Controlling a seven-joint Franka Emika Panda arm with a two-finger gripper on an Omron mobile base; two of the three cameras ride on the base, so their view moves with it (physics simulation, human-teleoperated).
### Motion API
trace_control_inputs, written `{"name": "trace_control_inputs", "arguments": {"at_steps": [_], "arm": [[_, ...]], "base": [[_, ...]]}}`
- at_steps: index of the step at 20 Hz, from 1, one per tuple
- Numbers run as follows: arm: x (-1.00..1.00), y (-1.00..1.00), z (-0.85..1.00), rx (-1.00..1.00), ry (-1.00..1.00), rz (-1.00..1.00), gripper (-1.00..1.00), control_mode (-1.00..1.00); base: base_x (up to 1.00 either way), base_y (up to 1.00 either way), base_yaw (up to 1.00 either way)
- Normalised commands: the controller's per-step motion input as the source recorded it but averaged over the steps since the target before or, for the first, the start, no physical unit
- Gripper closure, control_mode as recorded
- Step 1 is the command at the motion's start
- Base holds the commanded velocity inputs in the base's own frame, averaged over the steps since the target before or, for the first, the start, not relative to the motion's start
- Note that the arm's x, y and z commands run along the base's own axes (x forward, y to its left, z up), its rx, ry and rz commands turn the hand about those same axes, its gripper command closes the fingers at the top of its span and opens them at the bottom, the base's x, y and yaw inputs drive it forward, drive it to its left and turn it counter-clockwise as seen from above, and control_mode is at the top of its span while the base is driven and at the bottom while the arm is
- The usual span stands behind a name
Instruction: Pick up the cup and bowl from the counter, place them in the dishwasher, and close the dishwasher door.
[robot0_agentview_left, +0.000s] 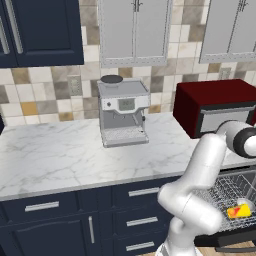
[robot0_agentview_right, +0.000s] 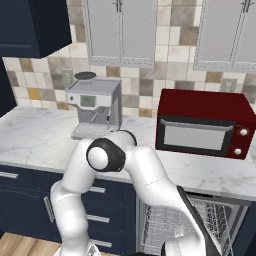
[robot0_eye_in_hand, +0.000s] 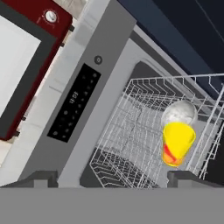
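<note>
We hold our gripper (robot0_eye_in_hand: 112, 177) spread wide and empty above the dishwasher (robot0_eye_in_hand: 74, 109), where the yellow cup (robot0_eye_in_hand: 177, 142) lies touching the pale bowl (robot0_eye_in_hand: 179, 113) in the wire rack (robot0_eye_in_hand: 131, 131).

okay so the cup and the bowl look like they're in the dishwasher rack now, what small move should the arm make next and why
Probably lift the open gripper up and clear of the rack. The yellow cup and the pale bowl already lie in it, nothing sits between the fingers, and the counter no longer holds either. That frees the arm to go for the dishwasher door.
</note>
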Motion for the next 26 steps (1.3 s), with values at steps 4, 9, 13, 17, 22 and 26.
{"name": "trace_control_inputs", "arguments": {"at_steps": [4, 9, 13, 17, 22, 26], "arm": [[-0.69, 0.11, 0.1, 0.0, -0.06, 0.0, -1.0, -1.0], [-0.59, 0.07, 0.0, 0.0, -0.06, 0.0, -1.0, -1.0], [-0.5, 0.04, -0.03, 0.01, -0.06, 0.0, -1.0, -1.0], [-0.26, 0.01, -0.17, 0.05, -0.03, 0.02, -1.0, -1.0], [-0.31, 0.03, -0.22, 0.08, -0.07, 0.04, -1.0, -1.0], [-0.42, 0.0, -0.23, 0.11, -0.12, 0.06, -1.0, -1.0]], "base": [[0.0, 0.0, 0.0], [0.0, 0.0, 0.0], [0.0, 0.0, 0.0], [0.0, 0.0, 0.0], [0.0, 0.0, 0.0], [0.0, 0.0, 0.0]]}}
